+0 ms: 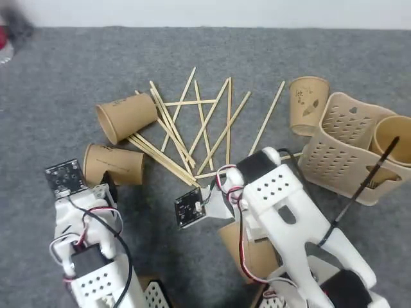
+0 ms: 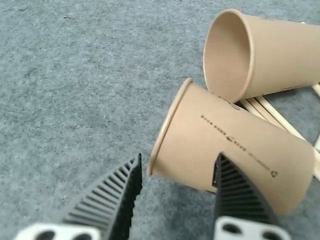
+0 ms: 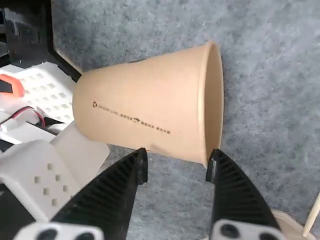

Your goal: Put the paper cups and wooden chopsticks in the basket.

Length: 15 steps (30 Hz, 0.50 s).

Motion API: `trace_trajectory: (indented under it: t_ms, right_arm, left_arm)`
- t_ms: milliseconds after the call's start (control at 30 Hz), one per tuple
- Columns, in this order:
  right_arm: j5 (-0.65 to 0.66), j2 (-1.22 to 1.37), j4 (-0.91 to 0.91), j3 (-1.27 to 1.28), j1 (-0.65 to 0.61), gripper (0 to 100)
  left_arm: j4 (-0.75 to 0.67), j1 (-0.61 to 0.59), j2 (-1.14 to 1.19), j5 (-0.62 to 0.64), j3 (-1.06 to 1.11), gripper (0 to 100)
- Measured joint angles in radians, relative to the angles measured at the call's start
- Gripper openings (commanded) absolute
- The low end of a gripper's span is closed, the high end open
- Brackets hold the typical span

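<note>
Several wooden chopsticks (image 1: pixel 199 128) lie crossed in the middle of the grey carpet. Two paper cups lie on their sides left of them, the far cup (image 1: pixel 125 117) (image 2: pixel 255 55) and the near cup (image 1: pixel 114 163) (image 2: pixel 225 150). My left gripper (image 2: pixel 178 160) is open just above the near cup's rim end. Another cup (image 3: pixel 150 107) (image 1: pixel 247 247) lies on its side under the right arm, and my right gripper (image 3: pixel 177 165) is open over its side near the rim. The beige basket (image 1: pixel 340 151) at the right holds one cup (image 1: pixel 393 138). A cup (image 1: pixel 307 104) lies on its side beside it.
The right arm's white body (image 1: pixel 289 218) reaches up the middle, close to the basket's left wall. The left arm (image 1: pixel 87 250) is at the bottom left. A red object (image 1: pixel 3 38) sits at the far left corner. Bare carpet stretches along the back and the left.
</note>
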Motion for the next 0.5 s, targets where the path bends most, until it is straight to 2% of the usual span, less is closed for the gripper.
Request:
trace_trajectory:
  t_ms: [300, 500]
  right_arm:
    - [0.061, 0.003, 0.000, -0.048, 0.025, 19.1]
    - [0.081, 0.114, -0.008, -0.040, 0.023, 18.8]
  left_arm:
    - [-0.003, 0.000, 0.000, 0.000, 0.000, 23]
    - [-0.006, 0.000, 0.000, 0.000, 0.000, 23]
